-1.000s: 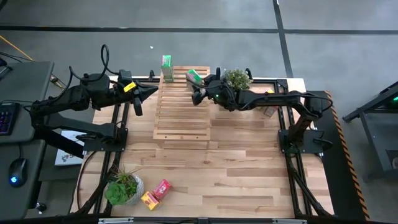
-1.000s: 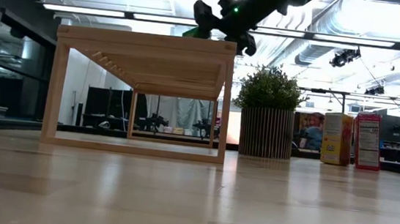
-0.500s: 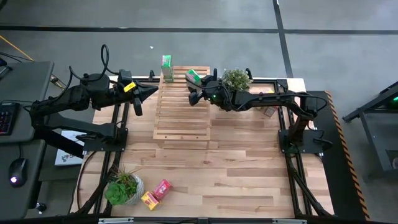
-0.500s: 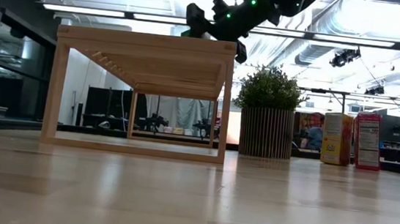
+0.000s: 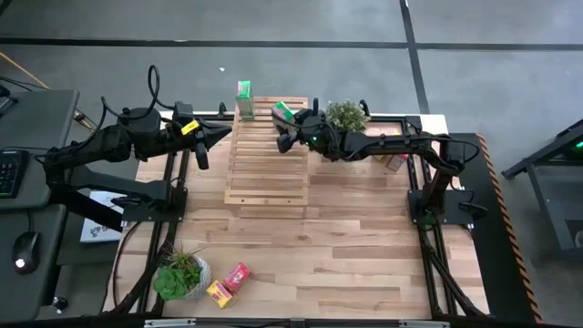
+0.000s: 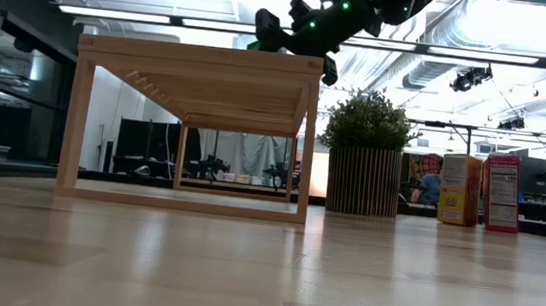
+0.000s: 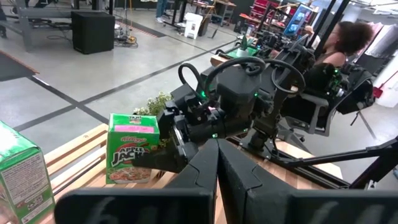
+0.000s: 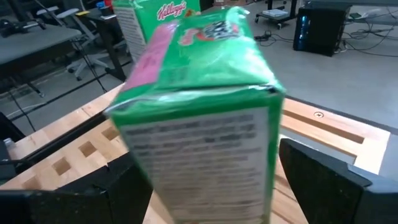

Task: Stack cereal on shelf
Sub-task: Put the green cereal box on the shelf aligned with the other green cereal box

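The shelf (image 5: 264,173) is a pale slatted rack at the table's far middle. One green cereal box (image 5: 244,98) stands on its far left corner. A second green cereal box (image 5: 285,111) stands on its far right part and fills my right wrist view (image 8: 205,106). My right gripper (image 5: 290,129) is open, reaching level from the table's right. Its fingers (image 8: 314,171) stand on either side of this box, and I cannot tell whether they touch it. My left gripper (image 5: 217,135) hangs shut with nothing in it, just left of the shelf.
A potted plant (image 5: 347,115) stands just right of the shelf, beside my right arm. A yellow box (image 6: 459,189) and a red box (image 6: 501,192) stand upright further right. Another plant (image 5: 179,278) with a red box (image 5: 239,276) and a yellow box (image 5: 219,292) sits near left.
My right gripper has edged toward the table's left, closer over the shelf's top toward the second green box, its jaws staying open. The box has kept its place.
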